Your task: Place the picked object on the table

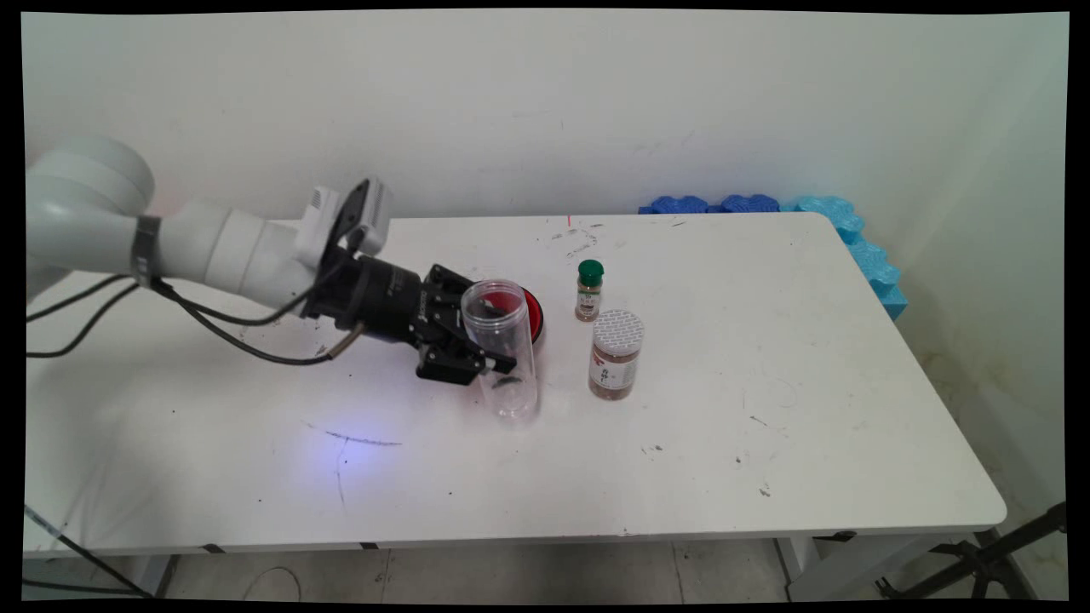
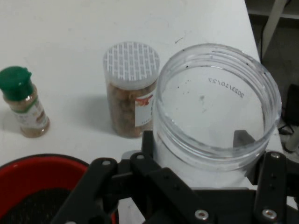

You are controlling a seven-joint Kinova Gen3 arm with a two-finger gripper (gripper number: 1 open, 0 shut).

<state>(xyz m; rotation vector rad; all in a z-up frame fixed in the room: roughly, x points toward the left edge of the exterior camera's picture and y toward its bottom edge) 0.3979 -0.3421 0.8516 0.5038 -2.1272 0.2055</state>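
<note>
My gripper (image 1: 492,351) is shut on a clear, lidless plastic jar (image 1: 504,345), fingers on either side of its wall about mid-height. The jar leans slightly and its base is a little above the table (image 1: 766,443). In the hand view the clear jar (image 2: 217,121) fills the right half, empty, between my gripper (image 2: 210,161) fingers. A red bowl (image 1: 534,313) with something dark in it sits just behind the jar, and the red bowl (image 2: 32,179) shows at lower left in the hand view.
A brown-filled jar with a white lid (image 1: 615,354) (image 2: 131,93) stands right of the clear jar. A small green-capped spice bottle (image 1: 588,290) (image 2: 22,102) stands behind it. Blue foam blocks (image 1: 860,247) line the table's back right corner. A black tripod leg (image 1: 988,562) is on the floor.
</note>
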